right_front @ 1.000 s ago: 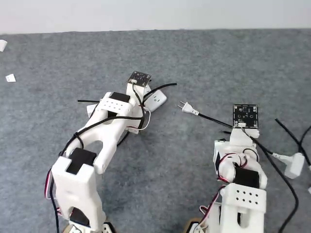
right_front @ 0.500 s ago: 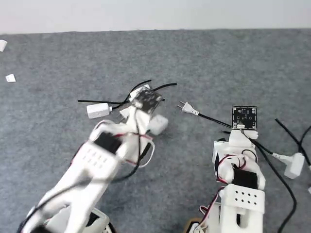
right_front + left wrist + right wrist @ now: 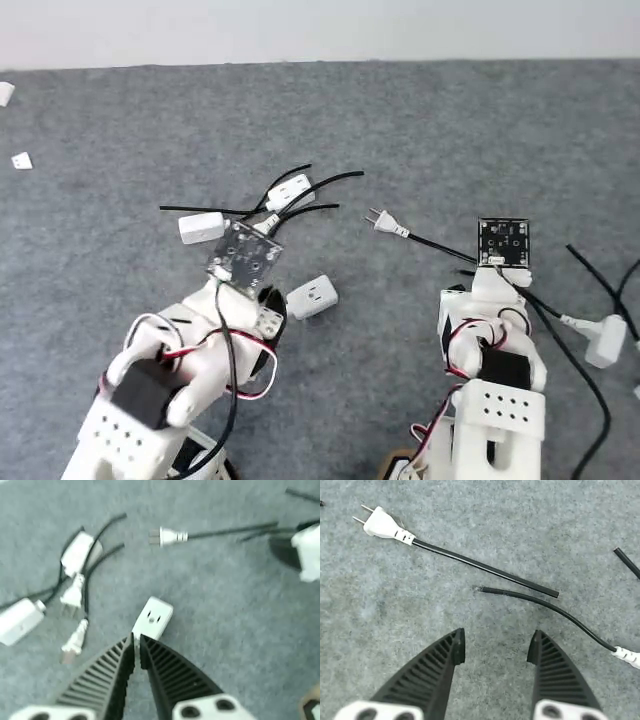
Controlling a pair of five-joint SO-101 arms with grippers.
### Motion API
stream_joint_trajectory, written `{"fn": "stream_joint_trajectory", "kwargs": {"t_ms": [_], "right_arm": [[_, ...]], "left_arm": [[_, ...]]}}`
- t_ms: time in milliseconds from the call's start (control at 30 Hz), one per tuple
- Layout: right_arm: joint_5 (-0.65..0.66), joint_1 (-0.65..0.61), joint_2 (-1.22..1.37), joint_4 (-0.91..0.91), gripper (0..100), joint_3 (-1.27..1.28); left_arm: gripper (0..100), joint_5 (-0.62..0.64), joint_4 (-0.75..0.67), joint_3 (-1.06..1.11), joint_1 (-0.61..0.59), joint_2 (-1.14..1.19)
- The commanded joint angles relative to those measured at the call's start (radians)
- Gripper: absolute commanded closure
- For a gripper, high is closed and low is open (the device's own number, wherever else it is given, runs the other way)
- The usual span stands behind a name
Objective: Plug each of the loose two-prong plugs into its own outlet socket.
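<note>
A white outlet socket (image 3: 153,616) lies face up on the grey carpet, just beyond the tips of my left gripper (image 3: 136,642), which is shut on nothing. From above, this socket (image 3: 312,296) sits right beside the left arm (image 3: 190,360). Two more sockets (image 3: 201,227) (image 3: 291,190) lie farther back among black cords, with two small plugs (image 3: 72,594) (image 3: 72,642) near them. A white two-prong plug (image 3: 380,524) on a black cord lies ahead of my open right gripper (image 3: 496,642); from above the plug (image 3: 385,222) is mid-table.
Another white socket (image 3: 607,340) with a cord lies at the right edge, beside the right arm (image 3: 497,330). A loose black cord (image 3: 540,605) ending in a white plug (image 3: 627,655) crosses ahead of the right gripper. Small white bits (image 3: 21,160) lie far left.
The left arm has drawn back from the cluster of sockets toward the front. One socket came with it and now lies nearer the front. The right arm has kept still.
</note>
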Motion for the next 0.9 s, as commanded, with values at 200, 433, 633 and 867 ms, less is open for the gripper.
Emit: {"fn": "stream_joint_trajectory", "kwargs": {"t_ms": [200,433,633,867], "right_arm": [[0.003,0.005,-0.015,-0.015,79.0,-0.011],[0.003,0.005,-0.015,-0.015,79.0,-0.011],[0.003,0.004,-0.008,-0.021,79.0,-0.011],[0.040,-0.019,-0.007,-0.019,79.0,-0.009]], "left_arm": [[92,-0.037,-0.319,0.239,-0.161,0.229],[78,-0.146,-0.451,0.229,-0.181,0.482],[83,-0.249,-0.463,0.088,-0.180,0.698],[85,-0.296,-0.463,-0.021,-0.091,0.856]]}}
